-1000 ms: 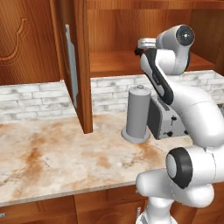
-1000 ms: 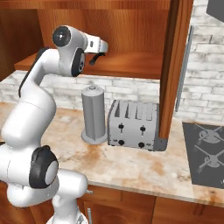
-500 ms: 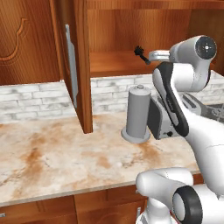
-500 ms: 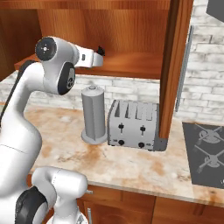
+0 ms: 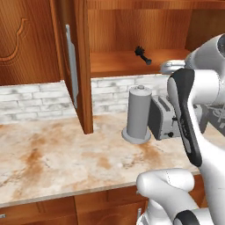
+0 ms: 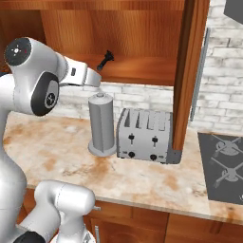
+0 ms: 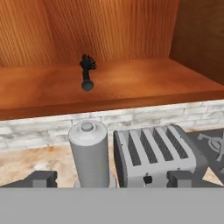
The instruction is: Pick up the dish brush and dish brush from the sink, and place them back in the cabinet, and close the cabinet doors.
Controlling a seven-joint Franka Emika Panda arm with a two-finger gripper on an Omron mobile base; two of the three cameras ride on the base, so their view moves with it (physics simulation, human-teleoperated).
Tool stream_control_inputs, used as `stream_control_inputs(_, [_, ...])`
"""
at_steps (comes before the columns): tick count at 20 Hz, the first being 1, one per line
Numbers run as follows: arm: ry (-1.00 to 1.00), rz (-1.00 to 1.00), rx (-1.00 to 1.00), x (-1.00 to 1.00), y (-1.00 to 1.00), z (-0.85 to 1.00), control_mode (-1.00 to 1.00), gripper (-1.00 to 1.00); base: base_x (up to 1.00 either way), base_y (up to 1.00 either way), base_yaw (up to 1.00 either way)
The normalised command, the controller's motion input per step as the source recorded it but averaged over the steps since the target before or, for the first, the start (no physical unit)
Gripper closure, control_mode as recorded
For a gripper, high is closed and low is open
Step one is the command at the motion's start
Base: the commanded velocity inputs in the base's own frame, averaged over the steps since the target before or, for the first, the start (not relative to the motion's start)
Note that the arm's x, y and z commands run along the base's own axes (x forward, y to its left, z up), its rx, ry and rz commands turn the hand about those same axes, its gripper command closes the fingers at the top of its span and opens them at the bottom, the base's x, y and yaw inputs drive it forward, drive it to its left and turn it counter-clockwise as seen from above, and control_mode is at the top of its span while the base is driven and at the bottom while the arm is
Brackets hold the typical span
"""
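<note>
**One brush shelved, doors open**

The black dish brush point(image 7: 86, 73) lies on the cabinet point(image 5: 132, 26) shelf, handle toward the front edge. The pincer point(image 7: 109, 178) stands wide open and empty, back from the shelf and above the grey canister point(image 6: 102, 124) and toaster point(image 6: 144, 135) on the tabletop point(image 5: 52, 158). Judging from this, one brush is delivered. The cream-headed brush remains to fetch, and the cabinet doors point(image 6: 190, 71) are yet to be closed.
</note>
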Motion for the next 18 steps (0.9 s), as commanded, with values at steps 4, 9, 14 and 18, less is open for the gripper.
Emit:
stream_control_inputs(4, [0.08,0.00,0.00,-0.84,0.00,0.00,-1.00,-1.00,0.00,0.00,0.00])
stream_control_inputs(9, [0.02,0.00,0.00,-0.71,0.00,0.00,-1.00,-1.00,0.00,0.00,0.00])
stream_control_inputs(14, [0.01,0.02,0.00,-0.62,0.00,0.00,-1.00,-1.00,0.00,0.00,0.00])
stream_control_inputs(18, [0.01,0.03,0.00,-0.46,0.00,-0.02,-1.00,-1.00,0.00,0.00,0.00])
